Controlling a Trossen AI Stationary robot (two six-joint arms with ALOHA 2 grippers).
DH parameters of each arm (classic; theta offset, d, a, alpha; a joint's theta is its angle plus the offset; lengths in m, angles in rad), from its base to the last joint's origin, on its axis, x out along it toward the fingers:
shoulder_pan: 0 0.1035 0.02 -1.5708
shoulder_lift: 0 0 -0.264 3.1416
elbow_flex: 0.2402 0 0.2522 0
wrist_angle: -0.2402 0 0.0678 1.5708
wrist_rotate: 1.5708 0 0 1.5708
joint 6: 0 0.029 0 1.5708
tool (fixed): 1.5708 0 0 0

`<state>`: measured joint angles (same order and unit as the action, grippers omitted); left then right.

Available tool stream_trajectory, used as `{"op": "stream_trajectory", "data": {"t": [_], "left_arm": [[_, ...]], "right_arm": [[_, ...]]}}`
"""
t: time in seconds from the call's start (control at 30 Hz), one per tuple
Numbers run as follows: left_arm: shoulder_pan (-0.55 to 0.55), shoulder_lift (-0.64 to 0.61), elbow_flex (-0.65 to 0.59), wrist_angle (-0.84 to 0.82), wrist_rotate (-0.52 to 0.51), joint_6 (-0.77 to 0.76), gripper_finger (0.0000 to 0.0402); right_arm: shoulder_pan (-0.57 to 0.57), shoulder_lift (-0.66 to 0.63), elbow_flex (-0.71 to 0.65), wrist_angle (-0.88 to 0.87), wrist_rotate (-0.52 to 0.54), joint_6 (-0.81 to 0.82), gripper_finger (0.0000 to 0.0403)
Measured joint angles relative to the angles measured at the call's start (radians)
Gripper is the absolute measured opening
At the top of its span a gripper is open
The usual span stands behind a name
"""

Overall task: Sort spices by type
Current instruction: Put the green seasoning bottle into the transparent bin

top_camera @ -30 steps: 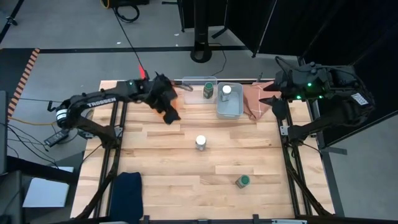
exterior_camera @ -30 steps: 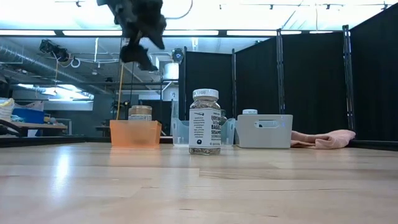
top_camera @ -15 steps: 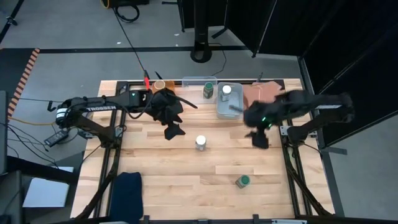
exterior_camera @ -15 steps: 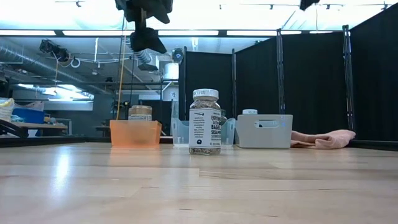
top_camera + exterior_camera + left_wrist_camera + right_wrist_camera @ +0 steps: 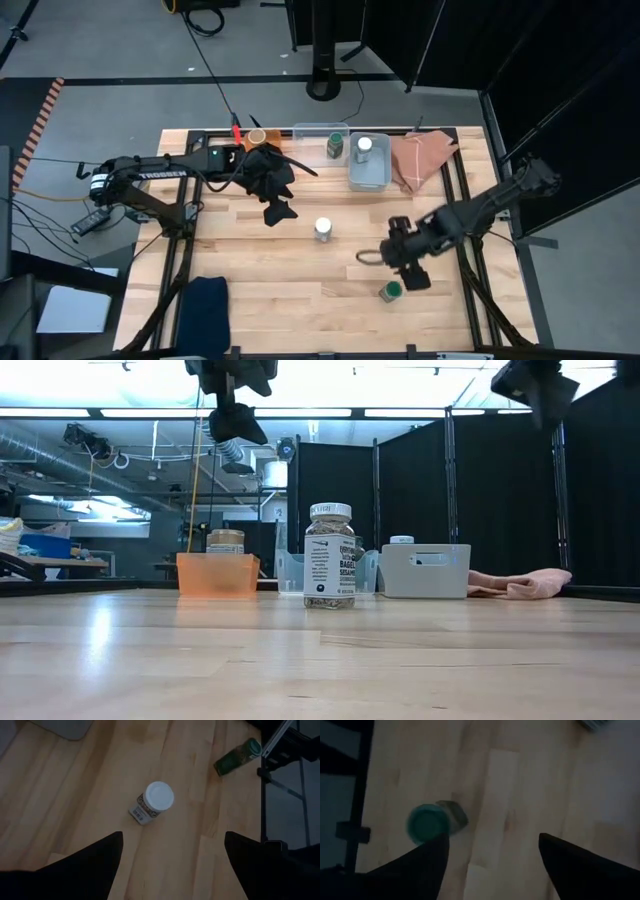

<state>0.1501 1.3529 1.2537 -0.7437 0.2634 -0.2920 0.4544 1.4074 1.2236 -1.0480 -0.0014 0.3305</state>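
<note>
A white-lidded jar point(image 5: 323, 229) point(image 5: 329, 556) point(image 5: 154, 801) stands upright on its base mid-table. A green-lidded jar point(image 5: 390, 291) point(image 5: 427, 822) point(image 5: 238, 756) stands near the right front. Along the far edge, another green-lidded jar point(image 5: 335, 147) sits in the clear bin, a white-lidded one point(image 5: 364, 148) in the pale-blue bin, and a tan-lidded one point(image 5: 257, 136) point(image 5: 225, 540) in the orange bin. My left gripper point(image 5: 278, 208) point(image 5: 170, 865) hovers open, high and left of the central jar. My right gripper point(image 5: 412, 272) point(image 5: 492, 865) hovers open well above and beside the front green-lidded jar.
A pink cloth point(image 5: 420, 160) lies at the far right corner, and a dark blue cloth point(image 5: 205, 310) at the near left edge. The clear bin point(image 5: 318, 130) and pale-blue bin point(image 5: 370, 178) line the far edge. Bare wood surrounds both loose jars.
My right arm has swung from the far right corner, over the pink cloth, toward the near edge and now hangs above the front green-lidded jar. My left gripper shifted a little toward the table's middle early on, then kept still. No jar has moved.
</note>
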Motion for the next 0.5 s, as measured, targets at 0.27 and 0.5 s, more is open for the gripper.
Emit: {"op": "stream_trajectory", "data": {"t": [0.27, 0.5], "left_arm": [[0.0, 0.0, 0.0, -0.001, -0.004, 0.029, 0.0355], [0.0, 0.0, 0.0, -0.003, -0.006, 0.029, 0.0355]], "right_arm": [[0.126, 0.094, 0.0, 0.082, 0.009, -0.073, 0.0353], [0.19, 0.176, 0.0, 0.09, 0.0, -0.074, 0.0355]]}}
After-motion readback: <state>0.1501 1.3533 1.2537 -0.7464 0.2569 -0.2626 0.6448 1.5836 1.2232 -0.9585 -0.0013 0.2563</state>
